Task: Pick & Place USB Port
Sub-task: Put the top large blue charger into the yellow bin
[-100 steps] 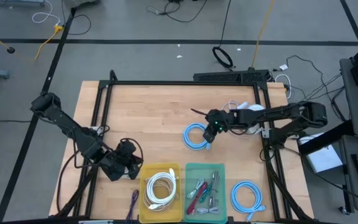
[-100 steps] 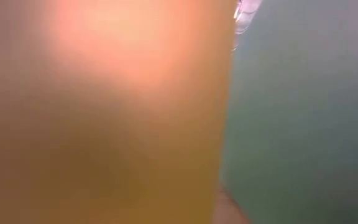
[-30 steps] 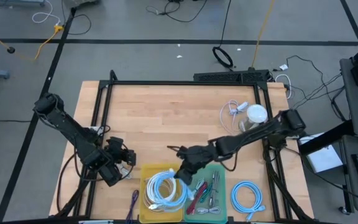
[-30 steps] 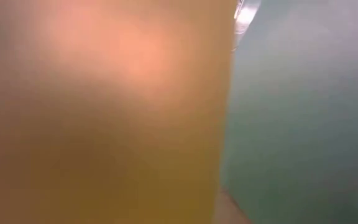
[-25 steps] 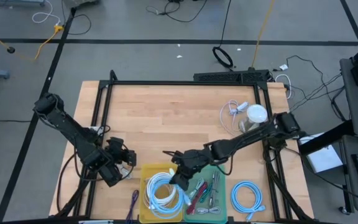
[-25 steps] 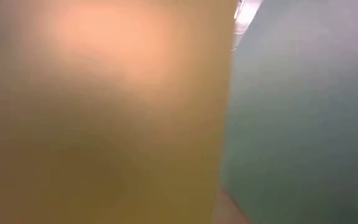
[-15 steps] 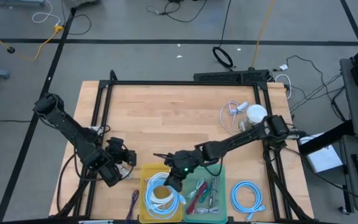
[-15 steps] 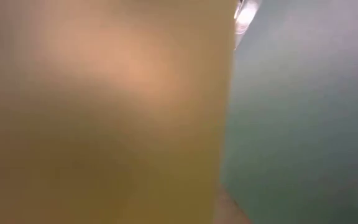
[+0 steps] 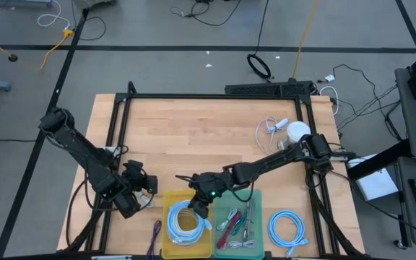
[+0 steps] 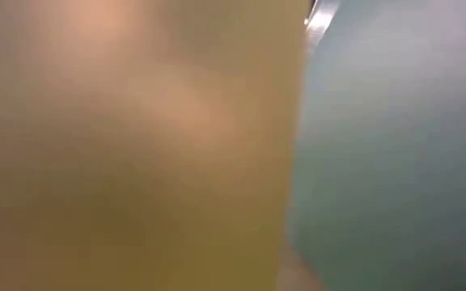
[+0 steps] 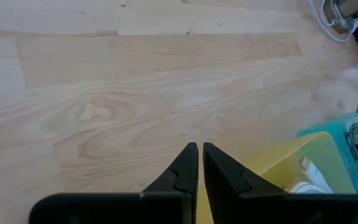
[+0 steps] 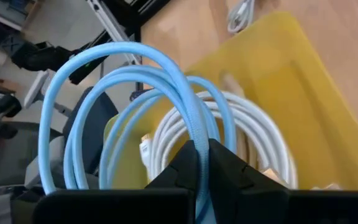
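From above, the right gripper [image 9: 197, 209] reaches across the pale wooden counter [image 9: 193, 130] and hangs over the yellow bin [image 9: 166, 242], carrying the light-blue coiled cable [image 9: 186, 220] above it; this looks like the placing step, with the coil over its target and the release not yet made. The next move calls for lowering the loops inside the bin walls and then parting the fingers so the coil settles without snagging. Beside the yellow bin sits a teal bin [image 9: 256, 196] of mixed small cables, and a second blue coil [image 9: 287, 225] lies on the counter near the front right corner. The left gripper [image 9: 141, 189] waits near the counter's front left edge. The low view gives only a blur of translucent yellow and teal plastic, pressed close against the lens. In the left wrist view the dark pointed fingers [image 11: 185, 167] are together on nothing, above grained wood. In the right wrist view the fingers [image 12: 186, 160] are clamped on the braided, matte blue cable, whose springy round loops arch over a smooth, glossy white cable coil [image 12: 253, 140] already lying in the rigid yellow bin.
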### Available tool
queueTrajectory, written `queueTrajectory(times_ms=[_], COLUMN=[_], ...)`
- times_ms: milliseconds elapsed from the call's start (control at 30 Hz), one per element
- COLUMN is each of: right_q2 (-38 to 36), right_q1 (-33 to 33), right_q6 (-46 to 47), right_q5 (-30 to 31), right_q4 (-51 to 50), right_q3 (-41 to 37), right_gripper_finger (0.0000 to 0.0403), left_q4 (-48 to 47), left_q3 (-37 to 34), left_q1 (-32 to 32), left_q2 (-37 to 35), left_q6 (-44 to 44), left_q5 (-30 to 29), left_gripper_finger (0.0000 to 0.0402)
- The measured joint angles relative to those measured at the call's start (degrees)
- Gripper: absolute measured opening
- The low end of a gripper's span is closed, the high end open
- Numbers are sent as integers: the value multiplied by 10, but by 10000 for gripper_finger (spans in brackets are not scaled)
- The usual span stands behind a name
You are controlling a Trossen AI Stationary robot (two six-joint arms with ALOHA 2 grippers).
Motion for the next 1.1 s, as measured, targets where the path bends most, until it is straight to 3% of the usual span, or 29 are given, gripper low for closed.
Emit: queueTrajectory(times_ms=[400, 533, 667, 1100], right_q2=[0, 0, 0, 0], right_q1=[-5, -5, -5, -5], right_q6=[-1, -15, -30, -30], right_q5=[-3, -35, -65, -64], right_q4=[5, 35, 67, 47], right_q3=[0, 0, 0, 0], right_gripper_finger=[18, 23, 52, 149], left_q4=[5, 6, 6, 6], left_q3=[0, 0, 0, 0], left_q1=[-2, -8, -14, -16], left_q2=[0, 0, 0, 0], left_q6=[1, 0, -9, -12], left_q5=[-4, -6, -8, -9], left_gripper_finger=[26, 26, 26, 26])
